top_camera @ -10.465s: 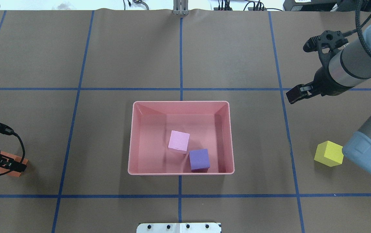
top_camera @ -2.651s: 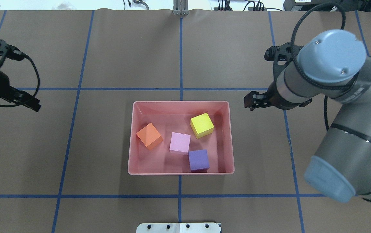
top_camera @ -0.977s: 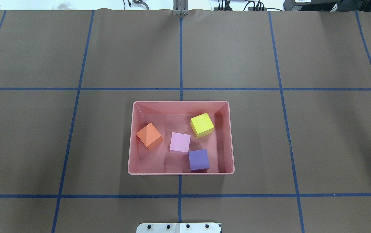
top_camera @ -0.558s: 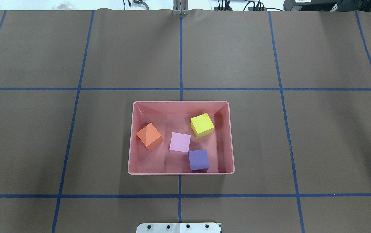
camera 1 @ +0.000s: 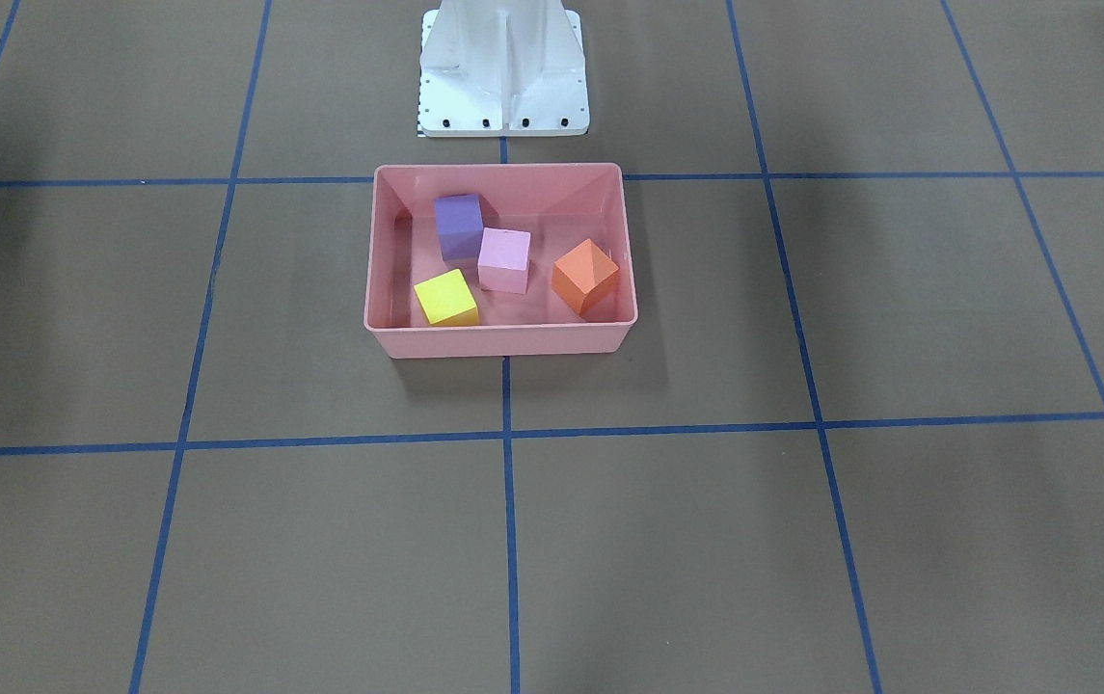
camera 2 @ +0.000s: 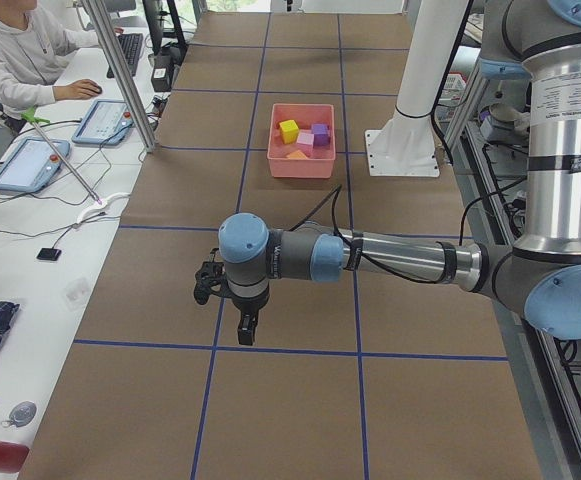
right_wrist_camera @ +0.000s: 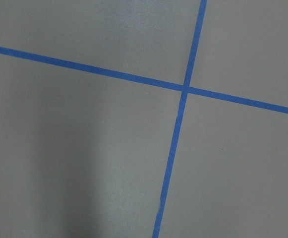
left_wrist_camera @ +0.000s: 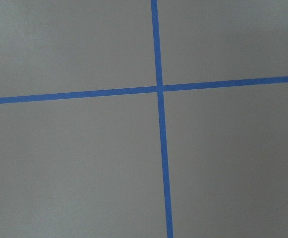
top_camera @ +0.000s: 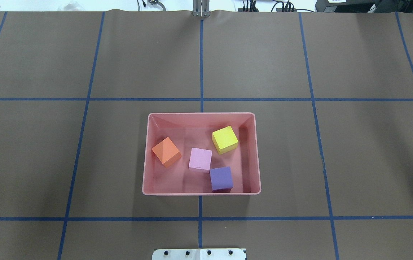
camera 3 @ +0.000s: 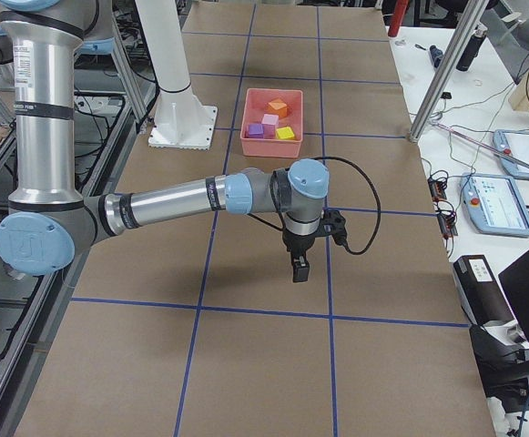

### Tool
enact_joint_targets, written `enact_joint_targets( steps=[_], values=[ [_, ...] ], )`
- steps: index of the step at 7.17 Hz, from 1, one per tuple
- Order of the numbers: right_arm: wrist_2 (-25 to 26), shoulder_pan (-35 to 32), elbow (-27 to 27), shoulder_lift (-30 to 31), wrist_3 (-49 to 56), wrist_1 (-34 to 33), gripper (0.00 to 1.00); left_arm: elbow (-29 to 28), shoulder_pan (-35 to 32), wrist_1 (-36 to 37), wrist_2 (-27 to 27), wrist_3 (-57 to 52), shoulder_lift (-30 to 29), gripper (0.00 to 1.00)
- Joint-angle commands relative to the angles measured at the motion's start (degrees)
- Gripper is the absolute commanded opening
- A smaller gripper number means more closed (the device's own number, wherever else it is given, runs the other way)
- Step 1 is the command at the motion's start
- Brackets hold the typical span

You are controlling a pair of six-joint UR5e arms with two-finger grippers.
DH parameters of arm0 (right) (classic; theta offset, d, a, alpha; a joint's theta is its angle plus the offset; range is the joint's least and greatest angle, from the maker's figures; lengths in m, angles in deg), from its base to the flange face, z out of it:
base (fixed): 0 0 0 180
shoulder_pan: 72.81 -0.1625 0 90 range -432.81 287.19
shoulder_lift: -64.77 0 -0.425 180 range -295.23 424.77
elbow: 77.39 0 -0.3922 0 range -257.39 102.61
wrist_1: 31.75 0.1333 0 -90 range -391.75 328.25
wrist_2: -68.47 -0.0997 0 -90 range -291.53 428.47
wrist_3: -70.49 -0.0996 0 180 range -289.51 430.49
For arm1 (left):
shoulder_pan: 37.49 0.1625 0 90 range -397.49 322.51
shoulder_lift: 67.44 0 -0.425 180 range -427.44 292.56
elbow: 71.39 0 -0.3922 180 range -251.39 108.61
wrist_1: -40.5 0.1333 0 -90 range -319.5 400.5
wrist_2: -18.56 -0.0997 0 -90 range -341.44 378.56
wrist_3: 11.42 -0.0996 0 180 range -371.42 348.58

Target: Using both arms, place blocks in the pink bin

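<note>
The pink bin (top_camera: 144,180) stands at the table's middle, near the robot's base, and holds all the blocks. In it lie the orange block (top_camera: 166,151), the pale pink-lilac block (top_camera: 200,159), the yellow block (top_camera: 224,139) and the purple block (top_camera: 221,178). The front-facing view shows the same bin (camera 1: 501,340). Both arms are outside the overhead and front-facing views. My left gripper (camera 2: 248,325) hangs high over bare table far from the bin. My right gripper (camera 3: 299,269) does the same at the other end. I cannot tell whether either is open or shut.
The white base pedestal (camera 1: 503,67) stands just behind the bin. Blue tape lines grid the brown table. An operator (camera 2: 20,60) sits at a side desk with tablets. Metal posts (camera 3: 437,73) stand at the table's far edge.
Since 10.5 s ago the orange and yellow blocks have gone from the table into the bin. Both arms have left the overhead view. Nothing has changed there in the last second.
</note>
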State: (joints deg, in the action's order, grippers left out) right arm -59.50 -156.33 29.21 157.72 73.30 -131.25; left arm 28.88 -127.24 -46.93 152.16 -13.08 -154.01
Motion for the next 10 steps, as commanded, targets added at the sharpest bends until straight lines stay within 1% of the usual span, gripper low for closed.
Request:
enact_joint_targets(
  steps=[1, 2, 4, 5, 6, 10],
  values=[
    [-0.09, -0.24, 0.10, 1.09, 0.08, 0.00, 1.00, 0.45, 0.01, -0.11, 0.00, -0.10, -0.17, 1.00],
    [-0.09, -0.41, 0.01, 1.36, 0.17, 0.26, 1.00, 0.36, 0.01, -2.02, 0.00, -0.10, 0.00, 1.00],
    [-0.18, -2.69, 0.79, 2.93, 0.70, 0.70, 1.00, 0.36, 0.01, -2.48, 0.00, -0.10, 0.44, 1.00],
    [-0.18, -2.87, 0.80, 5.29, 0.52, 5.14, 1.00, 0.45, 0.01, -2.48, 0.00, -0.10, 0.53, 1.00],
    [-0.18, -2.88, 0.63, 6.54, 0.09, 7.97, 1.00, 0.45, 0.01, -2.48, 0.00, -0.10, 0.53, 1.00],
    [-0.35, -2.88, 0.71, 6.55, 0.00, 8.00, 1.00, 0.36, 0.01, -2.48, 0.00, -0.10, 0.62, 1.00]
  ],
)
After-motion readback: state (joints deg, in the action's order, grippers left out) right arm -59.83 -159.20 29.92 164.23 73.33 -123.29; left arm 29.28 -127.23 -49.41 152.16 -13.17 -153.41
